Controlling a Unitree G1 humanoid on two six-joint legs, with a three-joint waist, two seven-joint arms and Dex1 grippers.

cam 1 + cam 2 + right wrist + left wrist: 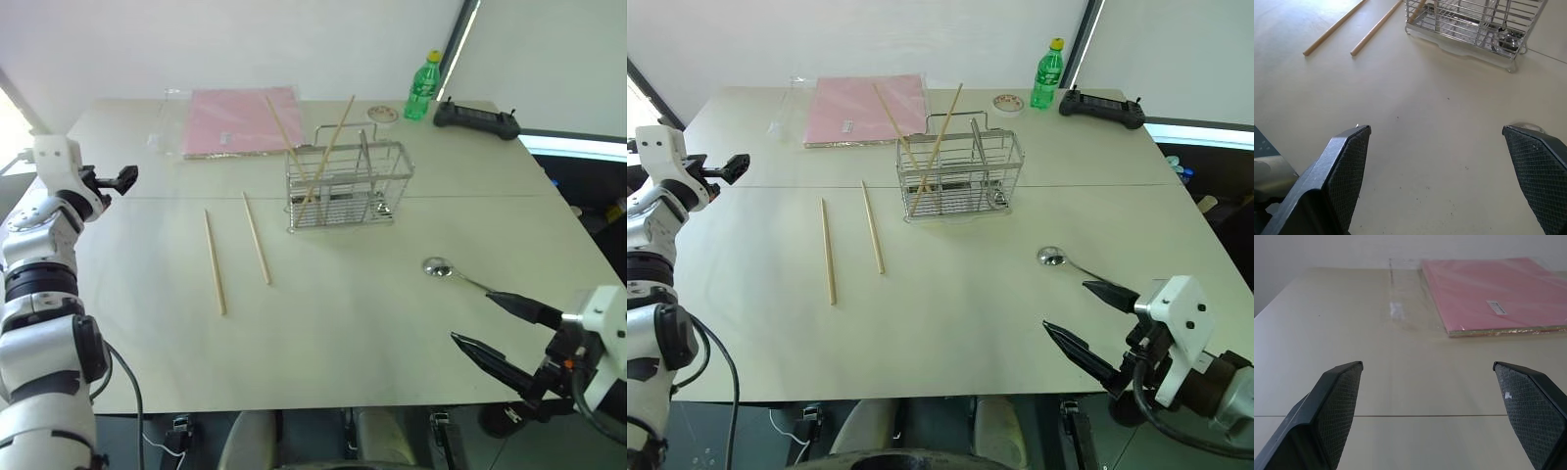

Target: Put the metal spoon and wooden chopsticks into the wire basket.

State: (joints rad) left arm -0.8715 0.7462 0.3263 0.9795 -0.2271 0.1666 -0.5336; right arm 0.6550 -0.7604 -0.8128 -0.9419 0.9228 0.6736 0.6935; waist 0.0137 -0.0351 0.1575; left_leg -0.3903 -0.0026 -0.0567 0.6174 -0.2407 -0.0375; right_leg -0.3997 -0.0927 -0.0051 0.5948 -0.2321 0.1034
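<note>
Spoon (438,267) and two chopsticks (235,250) on table; two lean in basket (345,186).

No readable text: white sticker on the pink packet (1498,291) too blurred to read.

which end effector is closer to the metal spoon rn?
Right. The right end effector hovers open just short of the metal spoon; the left end effector is far across the table.

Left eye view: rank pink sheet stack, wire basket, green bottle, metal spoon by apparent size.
1. pink sheet stack
2. wire basket
3. and 4. unsure: green bottle is bulkier but farthest from the camera; metal spoon, nearer, is longer but thin.
</note>
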